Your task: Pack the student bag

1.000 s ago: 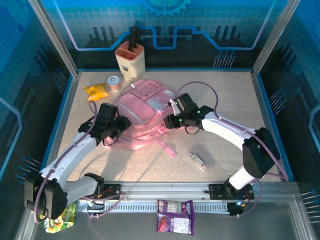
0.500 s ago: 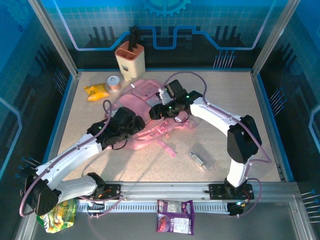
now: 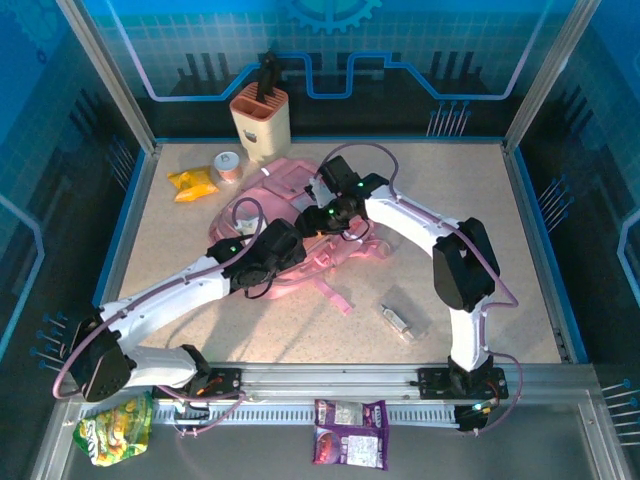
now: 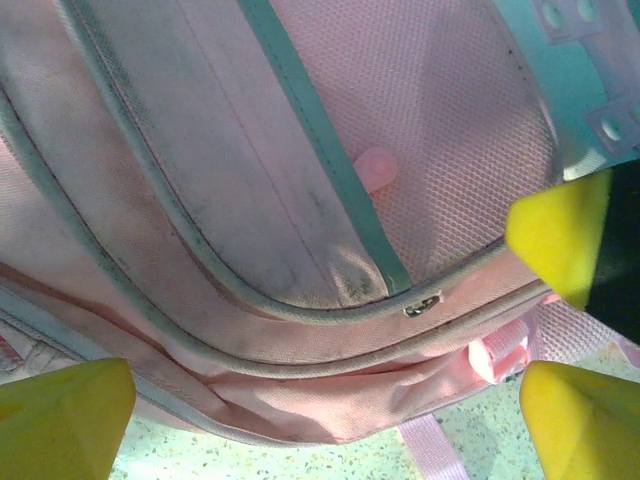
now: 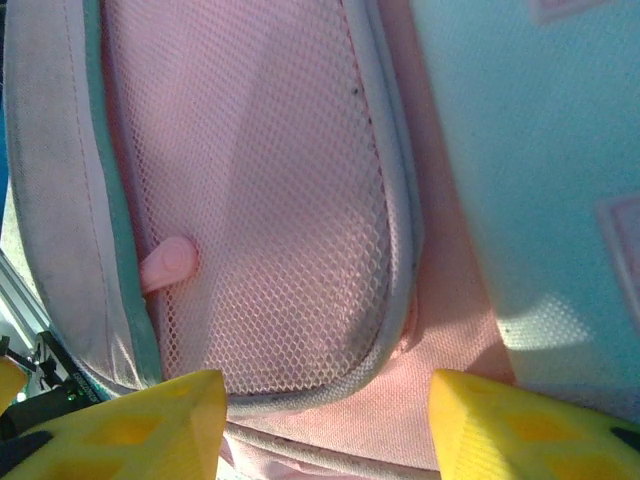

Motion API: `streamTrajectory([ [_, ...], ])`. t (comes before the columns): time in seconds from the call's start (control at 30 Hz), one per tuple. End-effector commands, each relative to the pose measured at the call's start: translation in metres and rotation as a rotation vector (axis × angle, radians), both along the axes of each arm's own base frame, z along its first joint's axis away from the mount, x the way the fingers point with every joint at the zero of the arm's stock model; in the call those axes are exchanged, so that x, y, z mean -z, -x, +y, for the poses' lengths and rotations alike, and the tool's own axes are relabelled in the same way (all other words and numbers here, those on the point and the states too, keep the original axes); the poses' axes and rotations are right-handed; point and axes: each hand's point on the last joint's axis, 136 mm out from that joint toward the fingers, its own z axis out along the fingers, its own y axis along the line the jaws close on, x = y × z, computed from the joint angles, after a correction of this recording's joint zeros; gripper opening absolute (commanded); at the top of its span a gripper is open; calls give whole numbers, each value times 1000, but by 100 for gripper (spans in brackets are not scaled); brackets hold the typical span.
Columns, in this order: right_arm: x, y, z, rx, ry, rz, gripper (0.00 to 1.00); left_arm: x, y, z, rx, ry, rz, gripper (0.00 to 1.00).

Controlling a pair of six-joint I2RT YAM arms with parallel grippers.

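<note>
The student bag (image 3: 290,182), a soft pink backpack with pale grey zip trim, lies flat at the middle of the table. My left gripper (image 3: 288,243) hovers over its near edge. In the left wrist view it (image 4: 320,425) is open, its yellow fingertips (image 4: 62,420) wide apart above the bag's (image 4: 200,180) zip seams and a small metal slider (image 4: 422,305). My right gripper (image 3: 312,222) sits just beyond it, over the bag's middle. The right wrist view shows it (image 5: 325,430) open above the mesh pocket (image 5: 270,200), beside a pink pull tab (image 5: 165,265). Neither holds anything.
A beige holder (image 3: 260,122) stands at the back. Beside it lie a yellow snack packet (image 3: 192,182) and a small round tin (image 3: 229,166). A clear packet (image 3: 403,322) lies front right. A purple packet (image 3: 350,445) and a green snack bag (image 3: 115,440) rest past the front rail.
My left gripper has moved right from the bag's left side onto its near edge and opened wide. My right gripper has swung left, from the bag's right side to its middle.
</note>
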Motion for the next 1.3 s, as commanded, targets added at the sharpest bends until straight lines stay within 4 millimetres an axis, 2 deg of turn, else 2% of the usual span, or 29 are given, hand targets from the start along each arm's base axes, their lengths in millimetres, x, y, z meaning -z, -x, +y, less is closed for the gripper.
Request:
streamTrajectory([
  [0.0,0,-19,-7,30,8,-20,54,-4,-1,5,-42,-16,-16,99],
  [0.17,5,-24,2,12,-6,-4,46,3,0,-1,-48,15,2,99],
  [0.27,7,-27,4,8,-12,10,37,9,-1,-9,-44,75,-2,99],
  [0.6,-17,-8,25,12,-151,56,7,20,4,-4,-108,77,39,99],
  [0.73,-33,3,37,31,-224,56,4,25,5,-4,-142,96,51,99],
  [0.87,-40,11,44,62,-272,73,0,28,6,-13,-154,123,48,99],
  [1.07,-46,14,44,104,-310,82,0,37,4,-21,-171,116,56,99],
  [1.27,-50,19,46,106,-326,87,0,46,3,-11,-240,93,54,99],
])
